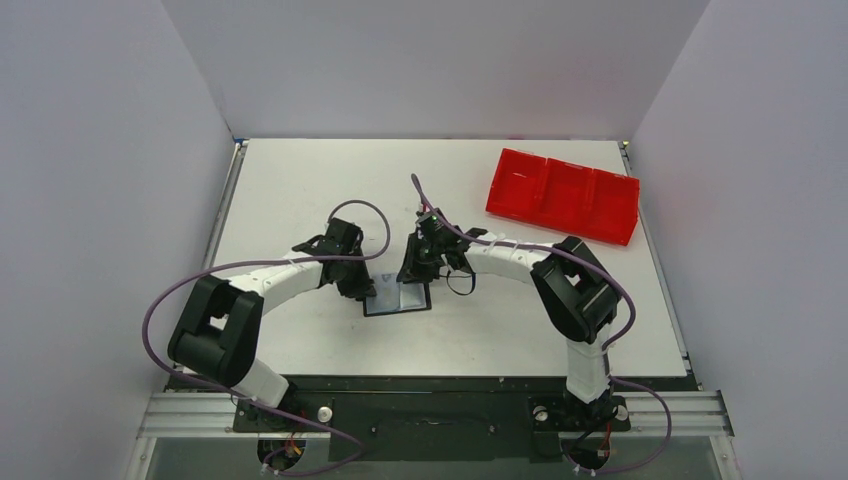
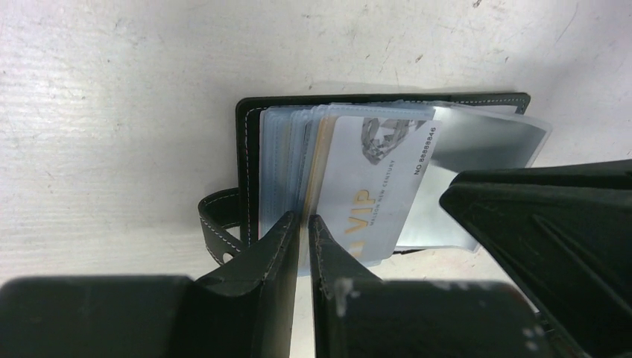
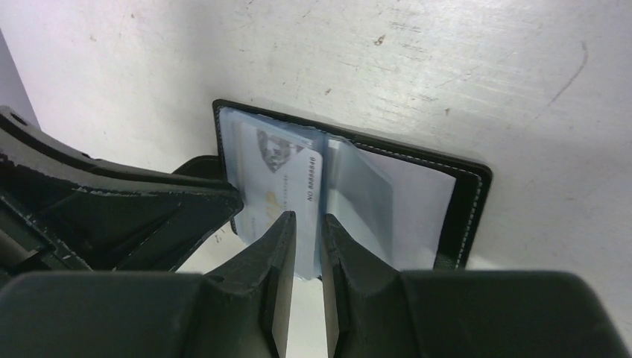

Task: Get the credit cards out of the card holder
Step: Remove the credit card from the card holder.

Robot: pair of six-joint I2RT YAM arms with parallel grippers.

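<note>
Fingers (image 2: 272,257) of the left gripper (image 2: 304,221) are almost together, and we see only a thin slit between them. The near edge of the clear pockets (image 2: 287,164) runs into that slit, so this gripper looks like it is pinching the card holder (image 2: 250,149) by its pockets. The right gripper (image 3: 308,218) is nearly shut too, with a thin slit of its own. The long edge of the silver card (image 3: 272,183) sits in that slit, so we think the card is pinched there. The silver card has big gold letters and a row of small numbers on it. It sits tilted and pokes out past the near edge of the pockets. Just beside it we see the thin edge of a gold card (image 2: 317,160), tucked in among the pockets. The card holder lies open and flat on the white table (image 1: 300,180), near the middle, between the two grippers. The left gripper is at its left side and the right gripper is near its middle. A small black strap (image 2: 220,216) with white stitches sticks out from the side of the holder. A red tray (image 1: 563,195) with three parts sits well apart from all this, at the far right of the table.
</note>
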